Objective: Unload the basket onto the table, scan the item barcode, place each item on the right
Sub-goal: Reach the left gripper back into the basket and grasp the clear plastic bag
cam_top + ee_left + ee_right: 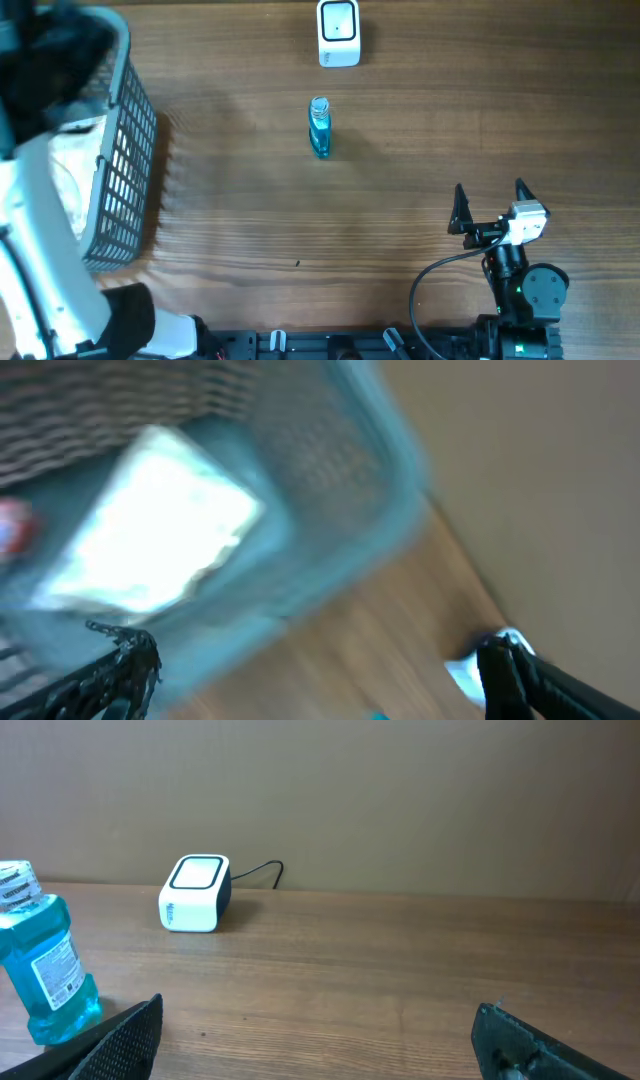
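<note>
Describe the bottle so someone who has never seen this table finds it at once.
On the wooden table, look to the middle, away from the grey basket on the left. Just short of the white scanner box at the far edge stands a small bottle: the only see-through blue thing there, with a white label.

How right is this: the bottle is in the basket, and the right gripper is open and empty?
Wrong on the bottle: it is not in the basket but stands on the table, in front of the scanner, as the overhead view shows. The right gripper is indeed open and empty.
</note>
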Robot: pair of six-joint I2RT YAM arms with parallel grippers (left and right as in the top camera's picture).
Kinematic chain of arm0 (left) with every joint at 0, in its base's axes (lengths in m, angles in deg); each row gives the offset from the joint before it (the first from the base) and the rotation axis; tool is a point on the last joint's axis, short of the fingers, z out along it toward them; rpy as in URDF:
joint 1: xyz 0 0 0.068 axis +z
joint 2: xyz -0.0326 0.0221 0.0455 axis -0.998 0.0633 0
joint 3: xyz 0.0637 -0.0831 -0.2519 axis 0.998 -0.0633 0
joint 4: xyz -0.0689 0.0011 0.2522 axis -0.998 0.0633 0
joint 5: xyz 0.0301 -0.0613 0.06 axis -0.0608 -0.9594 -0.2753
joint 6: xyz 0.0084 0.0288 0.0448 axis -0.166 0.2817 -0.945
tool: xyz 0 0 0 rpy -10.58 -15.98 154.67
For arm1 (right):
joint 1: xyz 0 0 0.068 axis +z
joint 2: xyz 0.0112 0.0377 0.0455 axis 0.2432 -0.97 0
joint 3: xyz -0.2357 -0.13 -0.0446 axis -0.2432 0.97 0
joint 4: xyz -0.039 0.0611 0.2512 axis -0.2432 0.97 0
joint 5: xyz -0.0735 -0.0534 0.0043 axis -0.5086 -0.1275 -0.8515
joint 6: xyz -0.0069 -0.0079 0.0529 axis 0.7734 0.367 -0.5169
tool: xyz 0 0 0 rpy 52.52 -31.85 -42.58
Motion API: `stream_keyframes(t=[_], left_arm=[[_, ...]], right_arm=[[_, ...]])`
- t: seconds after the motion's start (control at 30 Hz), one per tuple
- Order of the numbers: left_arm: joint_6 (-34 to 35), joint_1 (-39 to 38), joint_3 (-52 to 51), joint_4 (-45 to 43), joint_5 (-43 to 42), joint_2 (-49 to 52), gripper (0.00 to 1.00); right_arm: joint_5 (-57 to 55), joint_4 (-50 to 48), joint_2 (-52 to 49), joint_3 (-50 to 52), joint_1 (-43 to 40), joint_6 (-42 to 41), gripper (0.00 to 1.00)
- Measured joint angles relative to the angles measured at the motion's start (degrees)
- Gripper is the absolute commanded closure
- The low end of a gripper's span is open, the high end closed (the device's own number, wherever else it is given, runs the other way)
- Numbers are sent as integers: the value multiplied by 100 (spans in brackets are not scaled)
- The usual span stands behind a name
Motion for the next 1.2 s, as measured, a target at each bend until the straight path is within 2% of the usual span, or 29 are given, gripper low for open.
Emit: stream_keyframes(t=[0.13,0.33,0.5,0.9,1.2], left_arm=[[0,1451,-9,527,120,109,0],[0,2273,-682,538,114,651,0],[-2,2391,-1523,315,114,1189,0],[-22,2389,-3353,-1578,120,1228,0],[-479,2389,-4487,-2747,120,1231,0]], right_arm=[[0,0,0,0,0,0,0],[0,0,0,0,0,0,0],[0,0,0,0,0,0,0],[0,0,0,0,0,0,1],[0,0,0,0,0,0,0]])
